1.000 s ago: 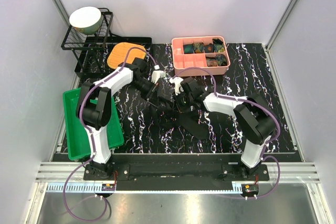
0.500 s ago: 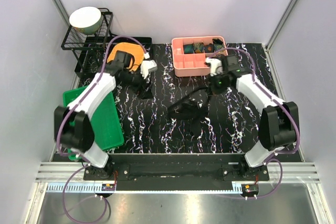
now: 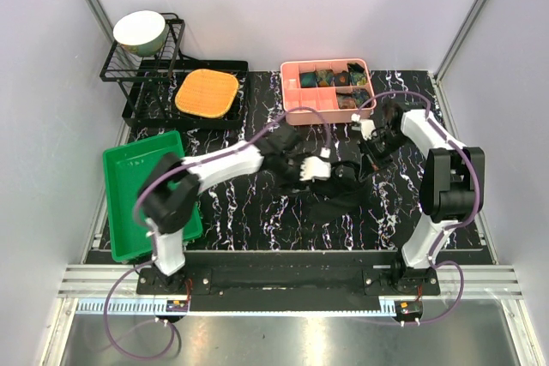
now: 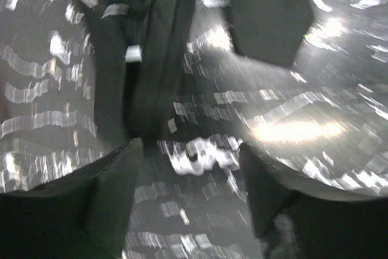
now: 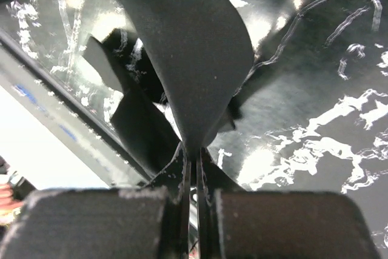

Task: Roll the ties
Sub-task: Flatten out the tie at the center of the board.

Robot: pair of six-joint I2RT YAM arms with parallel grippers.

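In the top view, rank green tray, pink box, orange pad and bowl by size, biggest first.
Largest: green tray
pink box
then orange pad and bowl: too alike to rank, bowl raised on rack.

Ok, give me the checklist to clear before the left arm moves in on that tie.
1. Right jaws shut on the tie: ok.
2. Left jaws open: ok.
3. Tie between the left jaws: not ok, its strip lies ahead of them.
4. Tie laid out straight on the table: not ok, it is bunched.
5. Free compartment in the pink tray: ok.
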